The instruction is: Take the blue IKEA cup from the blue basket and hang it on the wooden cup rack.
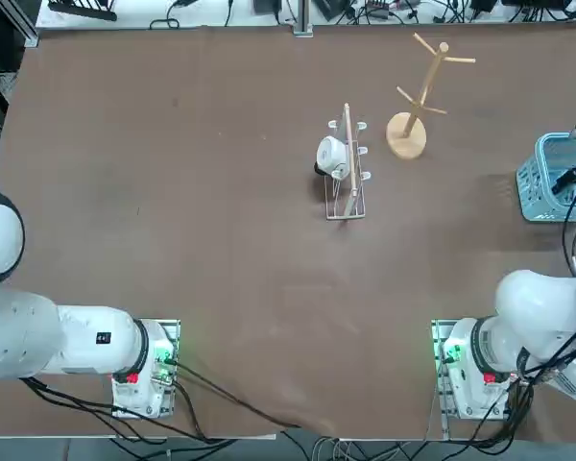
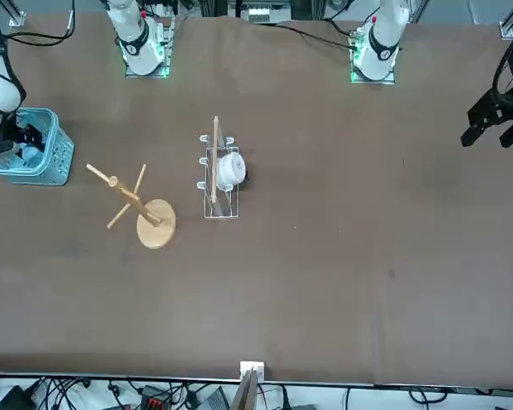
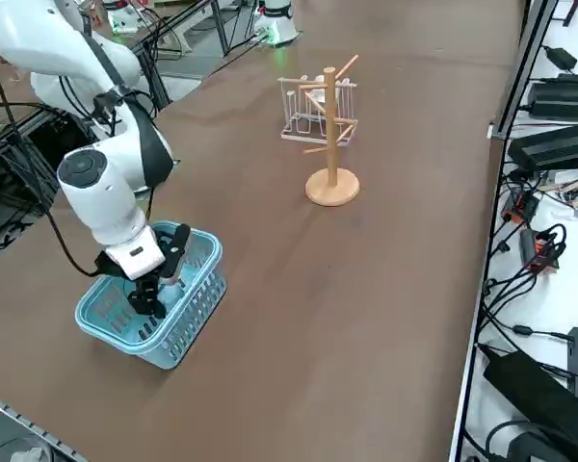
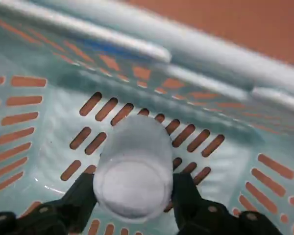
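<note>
Gripper (image 4: 133,193) in the blue basket (image 4: 44,152), cup (image 4: 134,169) between its fingers, seemingly touching both.

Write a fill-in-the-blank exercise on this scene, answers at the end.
The cup lies between the right gripper's two ____.
The basket around that gripper is made with slotted ____.
The tree-shaped rack stands on a round ____.
The low wire rack bears one ____ cup.

Missing words: jaws; walls; base; white.
</note>
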`<state>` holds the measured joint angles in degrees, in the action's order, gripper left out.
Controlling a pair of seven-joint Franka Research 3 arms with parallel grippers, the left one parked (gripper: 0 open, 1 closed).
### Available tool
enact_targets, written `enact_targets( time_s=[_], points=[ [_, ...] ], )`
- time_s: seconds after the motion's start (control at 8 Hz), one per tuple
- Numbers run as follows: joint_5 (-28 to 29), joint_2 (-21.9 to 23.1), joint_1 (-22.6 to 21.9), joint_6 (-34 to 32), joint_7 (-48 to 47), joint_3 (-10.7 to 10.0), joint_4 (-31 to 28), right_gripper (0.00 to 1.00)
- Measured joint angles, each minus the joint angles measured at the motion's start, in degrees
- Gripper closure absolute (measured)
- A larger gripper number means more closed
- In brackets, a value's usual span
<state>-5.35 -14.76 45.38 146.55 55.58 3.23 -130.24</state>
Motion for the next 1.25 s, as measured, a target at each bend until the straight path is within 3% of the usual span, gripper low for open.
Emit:
enact_targets(
  time_s=[0.25,0.5,0.88,1.25],
  points=[
    [0.0,3.7,-0.7,-0.3,0.1,0.6,0.9,0.16],
    [0.2,10.5,-2.1,-7.5,0.2,1.1,1.9,0.16],
    [8.1,19.0,-5.4,-33.1,2.1,1.3,9.7,0.16],
    [15.5,20.2,-7.2,-50.8,3.2,1.5,20.7,0.16]
  ],
)
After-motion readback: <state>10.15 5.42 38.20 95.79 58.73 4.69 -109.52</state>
